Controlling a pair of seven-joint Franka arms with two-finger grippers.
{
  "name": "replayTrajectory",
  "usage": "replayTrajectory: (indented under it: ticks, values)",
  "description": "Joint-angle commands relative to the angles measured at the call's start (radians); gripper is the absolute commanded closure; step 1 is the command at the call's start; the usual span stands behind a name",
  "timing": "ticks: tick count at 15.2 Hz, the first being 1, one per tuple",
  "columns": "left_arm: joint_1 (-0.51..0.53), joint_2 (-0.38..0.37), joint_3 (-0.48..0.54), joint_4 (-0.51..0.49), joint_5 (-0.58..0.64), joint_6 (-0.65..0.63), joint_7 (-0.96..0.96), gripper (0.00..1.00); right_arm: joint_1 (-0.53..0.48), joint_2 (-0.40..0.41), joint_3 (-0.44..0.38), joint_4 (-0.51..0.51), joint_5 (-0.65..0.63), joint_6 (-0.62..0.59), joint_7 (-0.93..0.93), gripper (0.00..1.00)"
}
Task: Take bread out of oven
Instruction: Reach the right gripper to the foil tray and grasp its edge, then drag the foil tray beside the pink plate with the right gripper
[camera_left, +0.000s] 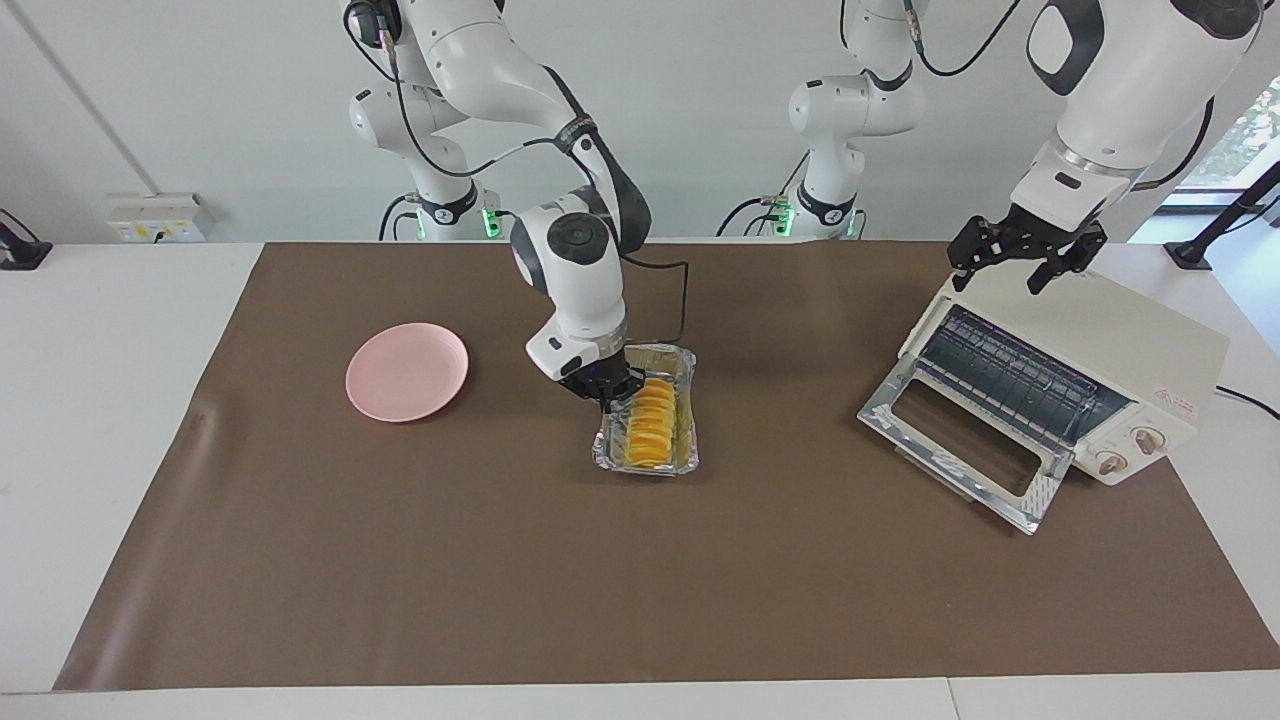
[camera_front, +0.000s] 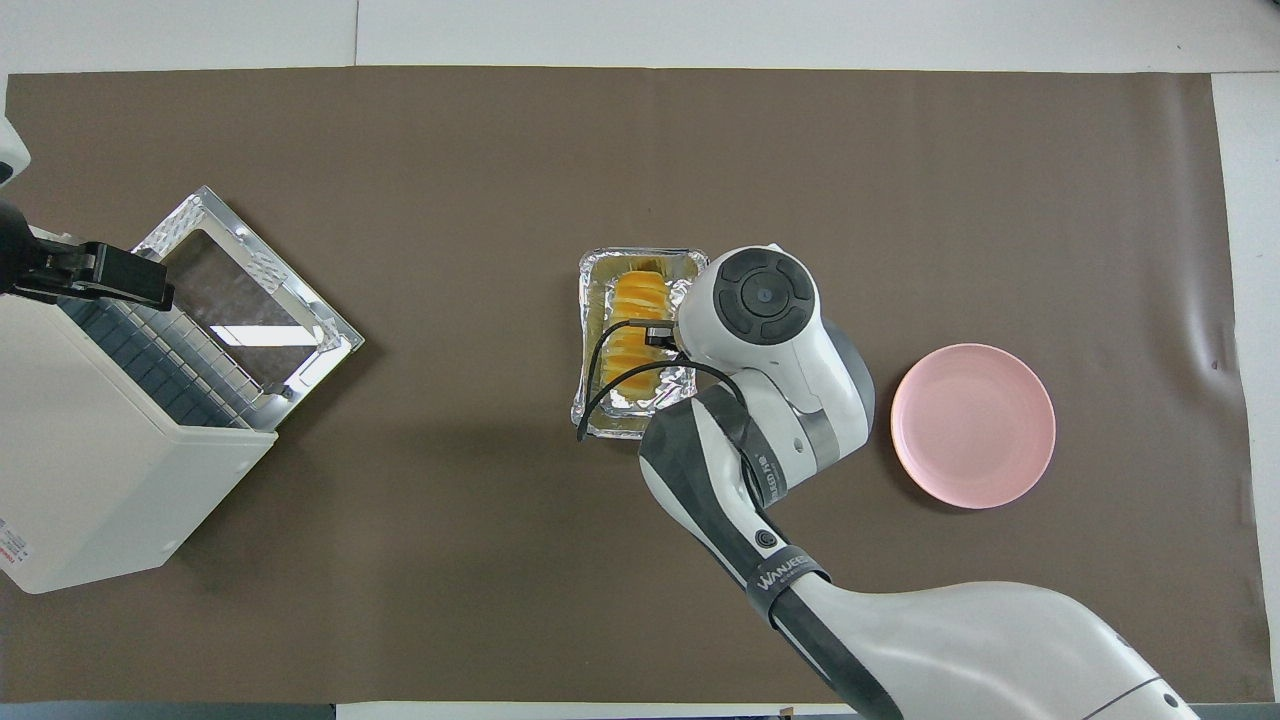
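Note:
The bread (camera_left: 650, 425), a ridged golden-yellow loaf, lies in a crinkled foil tray (camera_left: 645, 468) at the middle of the brown mat, well outside the oven (camera_left: 1120, 340). My right gripper (camera_left: 607, 392) is shut on the tray's long rim, on the side toward the right arm's end of the table. From overhead its wrist hides the fingers, and the bread (camera_front: 632, 320) shows beside it in the tray (camera_front: 640, 258). The cream oven (camera_front: 90, 470) stands with its door (camera_left: 960, 440) folded down and its rack bare. My left gripper (camera_left: 998, 283) hangs open over the oven's top.
A round pink plate (camera_left: 407, 371) lies on the mat toward the right arm's end of the table, beside the tray. The oven's open door (camera_front: 250, 300) juts out over the mat. White tabletop borders the mat on all sides.

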Motion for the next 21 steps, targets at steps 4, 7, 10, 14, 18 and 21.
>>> replayTrajectory:
  ticks: [4,7,10,14,18,21]
  values:
    - [0.01,-0.026,-0.004,-0.023,-0.021,0.005,-0.009,0.0,-0.24,-0.084,0.008,0.037,0.081,-0.067,-0.31,1.0]
    - [0.01,-0.026,-0.004,-0.025,-0.021,0.005,-0.009,0.0,-0.371,-0.069,0.006,0.051,0.114,-0.025,-0.481,1.0]
    - [0.01,-0.026,-0.004,-0.025,-0.021,0.005,-0.009,0.0,-0.51,-0.06,0.006,0.05,0.12,-0.027,-0.608,1.0]
    - [0.01,-0.028,-0.004,-0.025,-0.021,0.005,-0.009,0.0,-0.578,0.005,0.006,0.085,0.161,-0.013,-0.694,1.0]
    - [0.01,-0.026,-0.004,-0.025,-0.021,0.005,-0.009,0.0,-0.601,0.071,0.005,0.085,0.16,0.057,-0.743,1.0]
    - [0.01,-0.026,-0.004,-0.025,-0.021,0.005,-0.009,0.0,-0.594,0.085,0.005,0.065,0.161,0.076,-0.757,1.0]
